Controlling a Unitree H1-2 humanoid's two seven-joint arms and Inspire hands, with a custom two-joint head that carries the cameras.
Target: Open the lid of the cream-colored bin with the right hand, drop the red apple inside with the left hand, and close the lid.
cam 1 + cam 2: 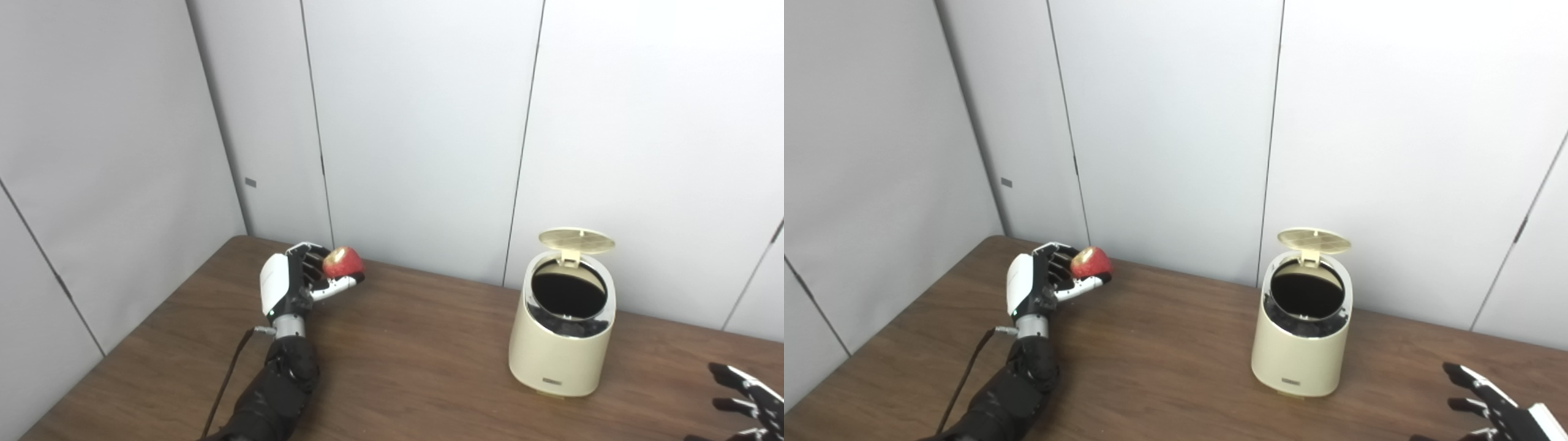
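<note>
The cream-colored bin (pixel 560 343) stands on the wooden table (pixel 404 367) right of centre. Its round lid (pixel 576 240) is tipped up at the back, and the dark inside shows. Far to the bin's left, near the back wall, my left hand (pixel 300 283) is shut on the red apple (pixel 343 262) and holds it just above the table. My right hand (pixel 750 395) is at the bottom right corner, well clear of the bin, with its fingers spread and nothing in them.
White wall panels (pixel 416 135) close off the back and left of the table. A dark cable (pixel 223 380) runs along my left forearm. Bare tabletop lies between the left hand and the bin.
</note>
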